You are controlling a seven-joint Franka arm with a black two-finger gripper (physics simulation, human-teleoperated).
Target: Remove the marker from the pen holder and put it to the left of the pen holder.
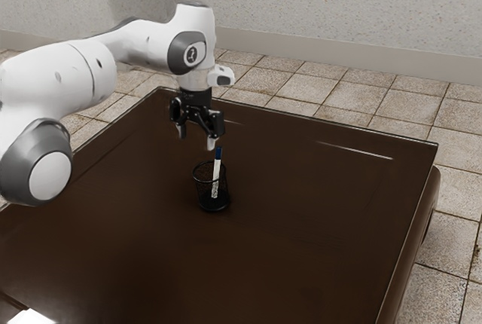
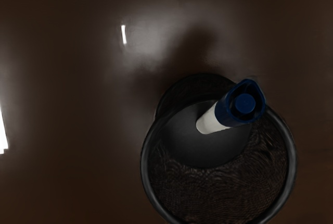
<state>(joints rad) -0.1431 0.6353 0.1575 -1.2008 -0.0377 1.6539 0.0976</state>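
At the exterior view's upper left, black gripper [image 1: 196,137], fingers [image 1: 212,143] apart, below, blue-capped marker [image 1: 217,169] leaning in pen holder [image 1: 202,196]

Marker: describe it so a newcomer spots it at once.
On the brown table, below the open gripper, stands a black mesh cup. The marker leans inside it, blue cap up. Its slim white body sets it apart from the black mesh.

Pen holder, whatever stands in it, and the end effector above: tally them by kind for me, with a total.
Pen holder, black mesh: 1
Marker, white with a blue cap, leaning inside the holder: 1
End effector, open above them: 1
Total: 3
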